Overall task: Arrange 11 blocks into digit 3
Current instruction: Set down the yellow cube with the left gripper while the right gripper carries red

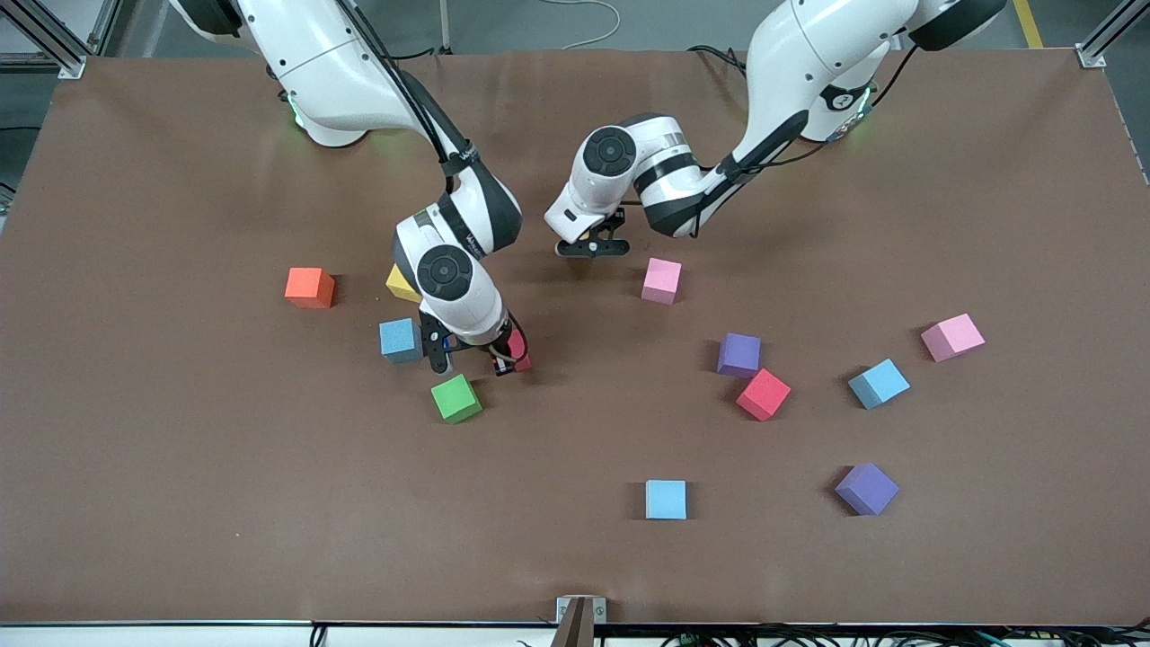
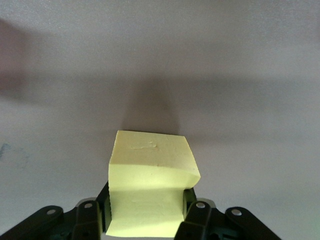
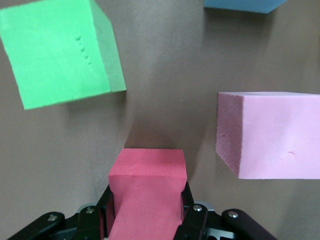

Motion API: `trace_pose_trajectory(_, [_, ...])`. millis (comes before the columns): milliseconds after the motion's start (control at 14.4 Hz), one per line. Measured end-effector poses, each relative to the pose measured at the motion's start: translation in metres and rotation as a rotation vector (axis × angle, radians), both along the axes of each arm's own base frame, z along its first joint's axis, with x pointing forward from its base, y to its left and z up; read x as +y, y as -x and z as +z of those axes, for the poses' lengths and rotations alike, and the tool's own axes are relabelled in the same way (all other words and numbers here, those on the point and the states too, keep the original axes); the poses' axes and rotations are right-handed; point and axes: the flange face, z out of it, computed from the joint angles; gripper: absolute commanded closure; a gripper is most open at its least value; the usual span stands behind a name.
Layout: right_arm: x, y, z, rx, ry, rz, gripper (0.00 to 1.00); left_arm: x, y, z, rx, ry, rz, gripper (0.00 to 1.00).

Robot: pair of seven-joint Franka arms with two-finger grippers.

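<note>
From the front we see the right gripper down among the blocks with a red block in its fingers, a green block at eight o'clock of it and a blue block at nine o'clock, while the left gripper hangs over the table at ten o'clock of a pink block. The left wrist view shows us that claw closed tight on a pale yellow block - only brown surface beneath. In the right wrist view we find the claw narrowed onto the red block's sides, gripping it - the green block and a second pink block lie near.
</note>
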Motion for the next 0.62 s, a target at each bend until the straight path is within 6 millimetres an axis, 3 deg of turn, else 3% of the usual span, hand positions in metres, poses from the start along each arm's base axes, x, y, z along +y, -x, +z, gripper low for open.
trace_pose_trajectory(139, [-0.001, -0.001, 0.016, 0.018, 0.007, -0.014, 1.0, -0.004, -0.001, -0.002, -0.009, -0.005, 0.008, 0.7])
trace_pose_trajectory(416, [-0.016, -0.006, 0.093, 0.014, -0.011, -0.074, 1.0, -0.005, -0.009, 0.001, -0.018, 0.001, 0.029, 0.7])
trace_pose_trajectory(624, [-0.027, 0.016, 0.12, 0.023, -0.018, -0.111, 1.0, -0.003, -0.012, 0.0, -0.019, -0.003, 0.039, 0.71])
